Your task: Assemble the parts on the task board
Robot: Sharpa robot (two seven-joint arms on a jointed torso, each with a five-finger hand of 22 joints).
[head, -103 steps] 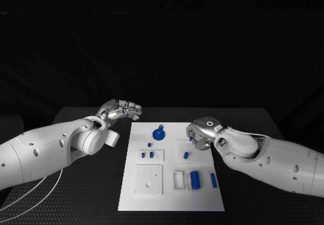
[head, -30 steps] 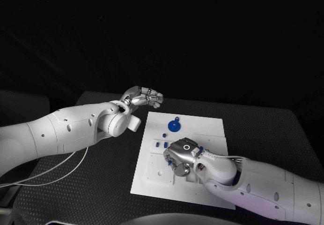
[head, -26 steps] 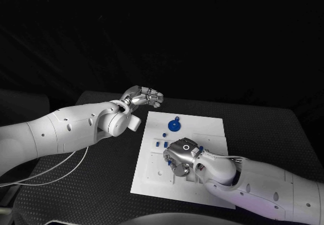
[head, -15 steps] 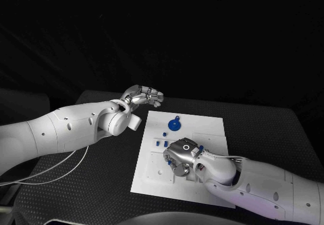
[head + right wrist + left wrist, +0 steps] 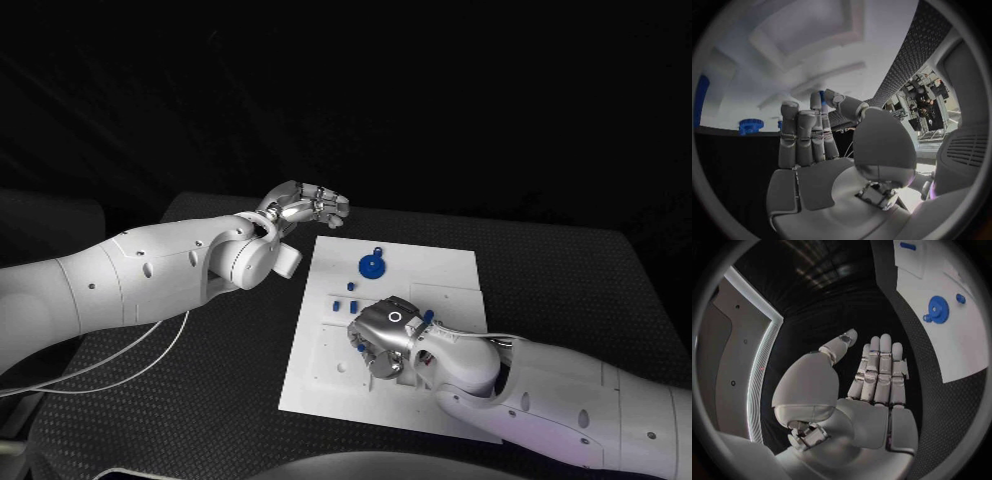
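From the head cam I see the board (image 5: 450,268) lying mid-table (image 5: 577,270), white, skewed a bit, w/ the blue parts on it. The gear (image 5: 372,267) sits flat on the far part of the board, small knob beside it toward the far edge. A few small pegs (image 5: 348,301) lie just nearer than the gear, close to my R hand.

R hand (image 5: 385,340) is down over the board's middle, back of hand up toward the cam, fingers pointing down at the board. A bit of blue shows at the fingers (image 5: 423,320). R wrist cam: fingers (image 5: 806,134) straight and side by side, thumb alongside, palm bare, a small blue peg held at the fingertips. Whether the fingertips touch the board, can't tell.

L hand (image 5: 303,208) hangs off the board, over the table's far L corner area, well apart from the parts. L wrist cam: fingers (image 5: 879,367) extended, lying together, thumb off to the side, nothing in the palm. That cam also gets the gear (image 5: 936,306) and a peg (image 5: 908,246) on the board (image 5: 967,350) beyond the fingertips.
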